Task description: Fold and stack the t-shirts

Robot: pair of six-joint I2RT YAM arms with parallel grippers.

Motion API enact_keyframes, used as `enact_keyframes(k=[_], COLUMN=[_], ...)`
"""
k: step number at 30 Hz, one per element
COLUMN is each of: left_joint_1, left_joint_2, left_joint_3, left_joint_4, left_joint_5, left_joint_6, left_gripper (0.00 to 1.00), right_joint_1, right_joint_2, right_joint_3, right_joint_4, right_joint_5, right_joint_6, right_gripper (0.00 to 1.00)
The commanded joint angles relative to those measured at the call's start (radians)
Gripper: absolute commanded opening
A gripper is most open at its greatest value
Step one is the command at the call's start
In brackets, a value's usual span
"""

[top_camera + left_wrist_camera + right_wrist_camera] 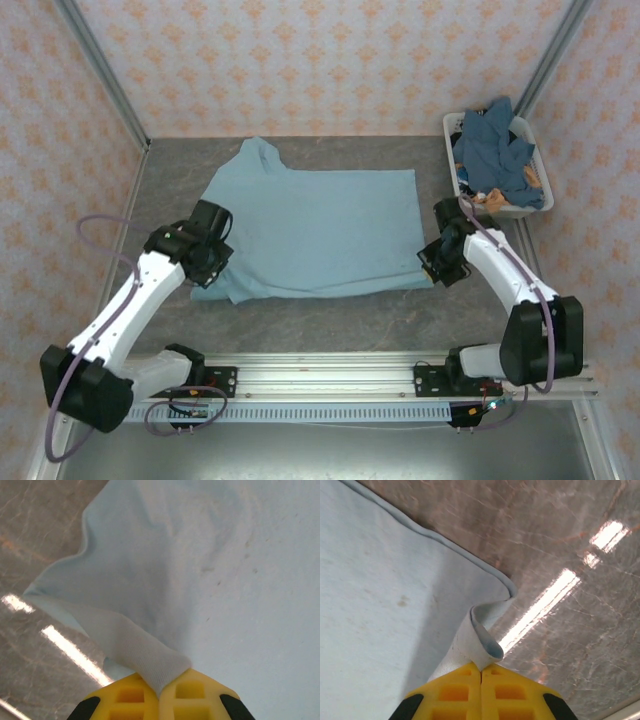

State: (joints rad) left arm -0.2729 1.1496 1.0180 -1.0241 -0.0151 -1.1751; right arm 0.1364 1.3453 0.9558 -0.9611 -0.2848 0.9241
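Looking down from the overhead camera, I count one light sky-blue t-shirt (320, 225) spread flat across the middle of the grey table (330, 325). A single flap of cloth pokes out at its far left corner.

I have two arms on it, one at each near corner. On my left wrist camera the left gripper (160, 692) has its two yellow pads (130, 697) pressed together on a raised fold of the shirt's near-left corner, and the cloth rises from the table into the pinch. On my right wrist camera the right gripper (481, 672) is likewise clamped on the shirt: its two pads meet with no gap, and the hem at the near-right corner curls up in a small loop between them. The rest of the shirt lies on the table on both sides.

One white basket (505, 213) sits at the far right corner of the table, well apart from the spread shirt. It holds a crumpled heap of darker blue shirts (490, 150); I cannot tell how many are in the pile.
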Motion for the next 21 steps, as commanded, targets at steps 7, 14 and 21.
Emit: enact_keyframes(k=[7, 14, 21], left_joint_1=[0.098, 0.127, 0.133], left_joint_2=[0.169, 0.301, 0.44], left_joint_3=[0.158, 0.255, 0.37], left_joint_4=[0.061, 0.132, 0.138], left_joint_5=[-0.066, -0.042, -0.046], left_joint_6=[0.187, 0.294, 0.382], left_gripper=[0.0, 0.0, 0.0], right_joint_1=[-0.026, -0.034, -0.038], right_joint_2=[0.134, 0.221, 0.304], right_joint_3=[0.132, 0.196, 0.257], right_joint_4=[0.0, 0.033, 0.055], right_joint_5=[0.079, 0.093, 0.103], right_joint_6=[0.018, 0.026, 0.019], right_gripper=[0.0, 0.0, 0.0])
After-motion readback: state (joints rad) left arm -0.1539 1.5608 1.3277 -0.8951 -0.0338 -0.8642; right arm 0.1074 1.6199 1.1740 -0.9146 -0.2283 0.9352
